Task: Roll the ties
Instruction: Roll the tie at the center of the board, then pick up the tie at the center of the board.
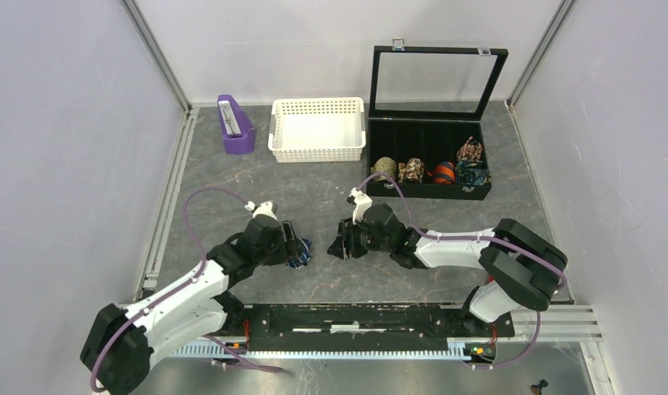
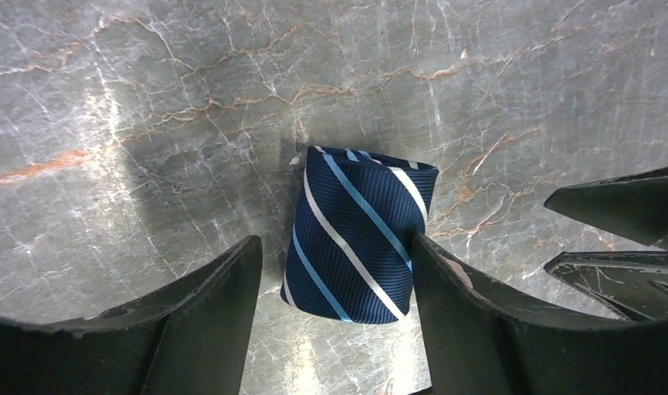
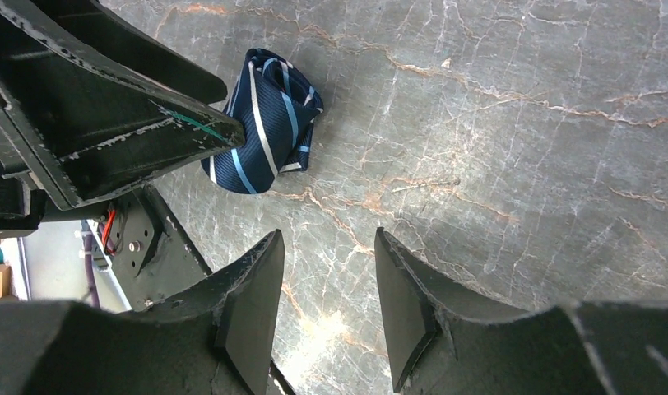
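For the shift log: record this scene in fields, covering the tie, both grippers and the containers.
tie: rolled into a coil, lying on the table
left gripper: open, straddling the tie; one finger touches it, the other stands just off it
right gripper: open, nothing between its fingers, beside the tie
box: black, lid up, patterned rolls in its front compartments
basket: white, at the back, left of the box

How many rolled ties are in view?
6. One navy striped roll sits between the left hand's fingers. Five in the black case: olive, brown, orange, teal in front, pinkish behind. More may be hidden.
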Controlling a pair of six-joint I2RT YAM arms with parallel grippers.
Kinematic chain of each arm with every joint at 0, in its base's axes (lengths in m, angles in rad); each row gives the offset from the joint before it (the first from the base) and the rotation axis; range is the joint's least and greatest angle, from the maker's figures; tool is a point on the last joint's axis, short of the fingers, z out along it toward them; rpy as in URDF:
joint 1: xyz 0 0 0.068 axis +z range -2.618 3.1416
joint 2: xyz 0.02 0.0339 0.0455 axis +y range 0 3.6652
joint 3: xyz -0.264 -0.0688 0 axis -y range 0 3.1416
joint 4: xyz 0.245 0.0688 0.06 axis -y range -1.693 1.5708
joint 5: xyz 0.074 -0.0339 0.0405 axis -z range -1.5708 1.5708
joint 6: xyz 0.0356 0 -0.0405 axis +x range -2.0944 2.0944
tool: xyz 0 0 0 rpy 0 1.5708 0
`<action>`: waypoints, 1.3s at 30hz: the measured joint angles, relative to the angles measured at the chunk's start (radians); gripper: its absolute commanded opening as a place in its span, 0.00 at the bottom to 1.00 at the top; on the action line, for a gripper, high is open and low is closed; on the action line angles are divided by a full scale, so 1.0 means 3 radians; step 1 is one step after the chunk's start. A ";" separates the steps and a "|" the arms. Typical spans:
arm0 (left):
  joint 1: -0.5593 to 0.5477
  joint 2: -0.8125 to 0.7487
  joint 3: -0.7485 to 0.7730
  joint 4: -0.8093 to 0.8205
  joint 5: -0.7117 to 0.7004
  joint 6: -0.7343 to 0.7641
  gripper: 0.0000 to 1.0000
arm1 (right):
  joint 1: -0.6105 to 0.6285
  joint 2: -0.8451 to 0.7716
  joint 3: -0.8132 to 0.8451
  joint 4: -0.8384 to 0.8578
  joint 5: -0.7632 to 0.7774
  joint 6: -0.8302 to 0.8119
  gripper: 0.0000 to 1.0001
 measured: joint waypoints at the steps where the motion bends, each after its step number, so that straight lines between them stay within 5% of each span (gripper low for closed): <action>1: 0.0003 0.0029 -0.0017 0.0028 0.0018 0.0000 0.71 | 0.0000 0.0006 0.0000 0.0000 0.0000 0.0000 0.51; 12: 0.0015 0.0247 -0.0170 0.0366 0.0221 -0.0004 0.64 | 0.0003 0.0104 0.0009 -0.0001 -0.0008 -0.0001 0.51; 24: 0.0017 0.0364 -0.0272 0.0694 0.0342 -0.0020 0.30 | 0.0005 0.0116 0.0009 0.0005 -0.0009 -0.0001 0.50; 32: 0.0019 0.0291 -0.0352 0.0865 0.0511 -0.0023 0.19 | 0.0005 0.0117 -0.0013 0.0141 -0.0031 -0.0005 0.55; 39: 0.0020 -0.0008 -0.0399 0.1019 0.0839 0.0008 0.18 | -0.0083 -0.0215 -0.0268 0.0450 -0.0234 -0.0235 0.95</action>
